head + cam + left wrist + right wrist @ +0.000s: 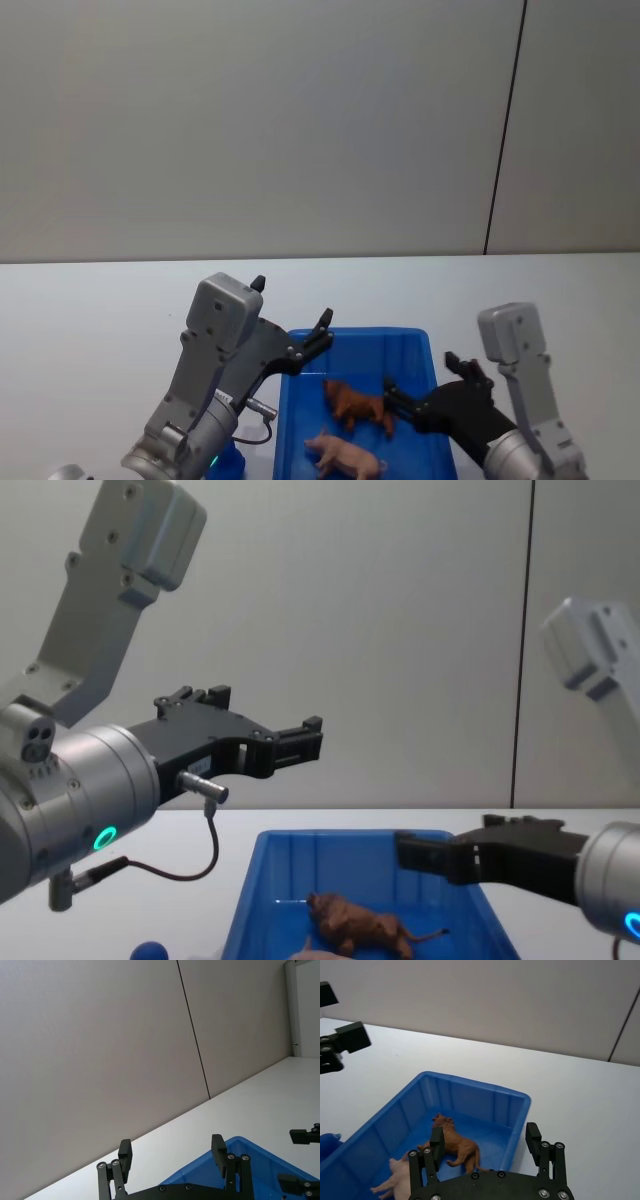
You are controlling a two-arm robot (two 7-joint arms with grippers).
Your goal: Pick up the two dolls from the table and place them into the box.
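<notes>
The blue box stands on the white table close in front of me. Both dolls lie on its floor: the brown lion-like one and, nearer to me, the pale pink one. My left gripper hovers open above the box's left rim, holding nothing. Over the box's right side my right gripper is open too, a little above the brown doll.
A small blue object sits on the table just left of the box. Bare tabletop stretches to the far edge, where a plain grey wall with a dark vertical seam rises.
</notes>
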